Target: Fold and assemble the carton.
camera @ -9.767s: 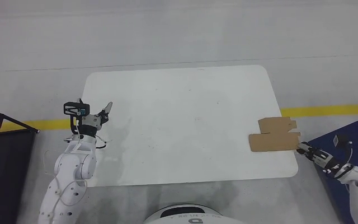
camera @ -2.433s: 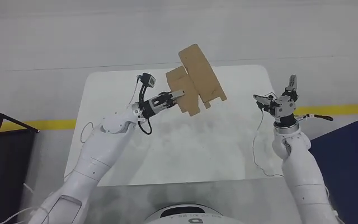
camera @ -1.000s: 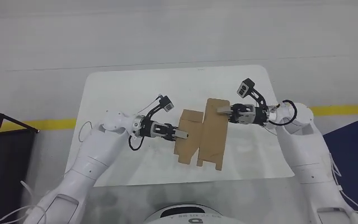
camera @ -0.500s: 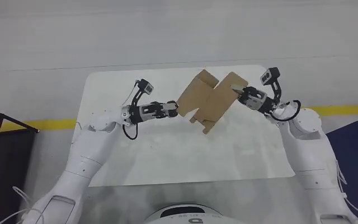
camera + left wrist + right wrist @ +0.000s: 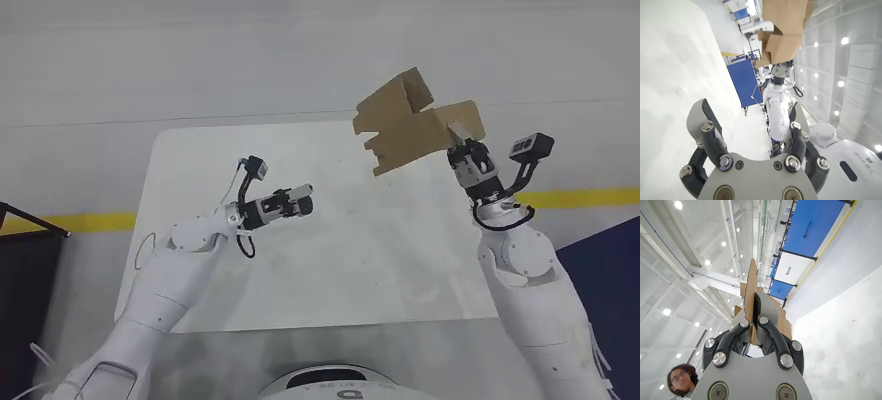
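Observation:
The brown cardboard carton (image 5: pixel 415 118), partly folded with its flaps loose, hangs in the air above the table's far right corner. My right gripper (image 5: pixel 458 140) is shut on its lower edge and points upward. In the right wrist view the cardboard sheet (image 5: pixel 749 289) stands edge-on, pinched in the right gripper (image 5: pixel 754 306). My left gripper (image 5: pixel 300 203) hovers open over the middle left of the white table (image 5: pixel 350 270), well apart from the carton. The left wrist view has the open left gripper (image 5: pixel 750 115) with nothing in it, and the carton (image 5: pixel 785 36) farther off.
A blue panel (image 5: pixel 612 262) stands off the table's right side, beside a yellow floor line (image 5: pixel 590 195). A dark frame (image 5: pixel 22 262) stands off the left edge. Bare tabletop lies between the two arms.
The left gripper has let go of the carton, opened and drawn back to the left. The right gripper has lifted the carton up and toward the far right corner.

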{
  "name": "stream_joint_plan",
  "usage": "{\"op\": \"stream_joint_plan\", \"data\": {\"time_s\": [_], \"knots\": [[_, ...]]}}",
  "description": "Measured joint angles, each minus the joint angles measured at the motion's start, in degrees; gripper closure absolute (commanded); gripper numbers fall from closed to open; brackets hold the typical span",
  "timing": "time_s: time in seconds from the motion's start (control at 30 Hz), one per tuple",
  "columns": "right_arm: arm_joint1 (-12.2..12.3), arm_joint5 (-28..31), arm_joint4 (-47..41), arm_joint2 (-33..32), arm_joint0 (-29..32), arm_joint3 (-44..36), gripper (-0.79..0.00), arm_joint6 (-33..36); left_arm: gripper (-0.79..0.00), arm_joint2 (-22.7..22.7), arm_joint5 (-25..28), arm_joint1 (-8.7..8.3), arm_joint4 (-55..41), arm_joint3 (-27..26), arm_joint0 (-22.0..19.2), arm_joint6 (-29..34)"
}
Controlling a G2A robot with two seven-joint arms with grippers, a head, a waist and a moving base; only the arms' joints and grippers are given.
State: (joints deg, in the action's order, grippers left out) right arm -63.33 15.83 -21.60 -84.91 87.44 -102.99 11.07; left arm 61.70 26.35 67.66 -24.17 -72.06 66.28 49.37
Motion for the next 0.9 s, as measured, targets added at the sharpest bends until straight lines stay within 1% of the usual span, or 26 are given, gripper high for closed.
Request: {"op": "stream_joint_plan", "data": {"time_s": [0.1,0.17,0.23,0.37,0.5,0.57,0.67,0.77,0.9], "knots": [[0.0,-0.05,0.27,0.05,0.05,-0.09,0.0,0.12,-0.785,-0.76,0.81,0.83,-0.78,2.34,-1.37,-6.02],[-0.04,-0.04,1.06,0.4,0.32,-0.44,0.0,0.93,-0.785,-1.32,1.17,1.27,-0.8,3.14,-2.56,-8.17],[-0.08,0.81,1.0,1.06,0.62,-0.84,0.0,3.33,-0.785,-1.84,1.12,1.67,-0.17,4.46,-4.35,-9.43],[-0.06,2.78,0.11,1.47,1.23,-1.12,0.0,8.62,-0.785,-2.36,-1.55,2.38,2.81,7.67,-7.93,-14.98],[-0.05,3.73,1.21,1.82,2.11,-2.01,0.0,11.28,-0.785,-3.06,-3.9,2.85,7.57,6.88,-10.43,-19.33],[-0.07,3.85,1.95,2.12,2.34,-2.21,0.0,12.09,-0.785,-3.64,-5.29,3.02,9.7,5.77,-11.19,-19.98],[-0.12,3.6,4.14,2.72,2.23,-2.02,0.0,12.54,-0.785,-5.03,-7.16,3.44,11.05,4.16,-12.3,-18.61],[-0.26,3.16,6.77,3.57,1.65,-1.16,0.0,12.01,-0.785,-6.12,-8.37,3.95,9.99,3.77,-13.01,-17.12],[-0.4,3.3,9.76,4.12,1.18,-0.63,0.0,10.84,-0.785,-6.25,-9.13,4.39,8.27,4.07,-12.91,-17.95]]}}
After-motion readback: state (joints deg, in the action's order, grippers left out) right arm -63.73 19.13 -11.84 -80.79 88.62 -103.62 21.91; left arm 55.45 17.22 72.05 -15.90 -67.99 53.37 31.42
